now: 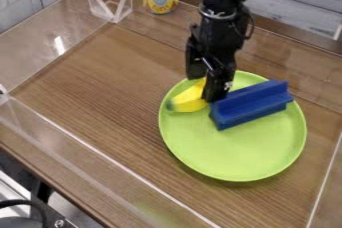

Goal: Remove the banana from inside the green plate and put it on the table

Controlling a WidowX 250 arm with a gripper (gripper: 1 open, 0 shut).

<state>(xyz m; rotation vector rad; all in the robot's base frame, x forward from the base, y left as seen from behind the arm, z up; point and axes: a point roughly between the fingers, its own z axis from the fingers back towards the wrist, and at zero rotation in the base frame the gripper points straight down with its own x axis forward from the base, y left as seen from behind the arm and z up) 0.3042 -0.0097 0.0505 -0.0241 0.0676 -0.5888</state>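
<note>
Filling most of the frame, the brown wood-grain table (100,92). Green plate (234,162) on it, lower right. Black gripper (207,80) reaching down from top centre to the plate's upper rim, jaws spread apart. Blue block (251,104) on the plate's upper part; yellow banana (187,99) on the plate, left of it.

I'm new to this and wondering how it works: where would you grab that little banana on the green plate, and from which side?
Probably around the middle of the banana, from above, fingers across its narrow width. It lies low and lengthwise inside the rim of the green plate, with the blue block close beside it.
</note>
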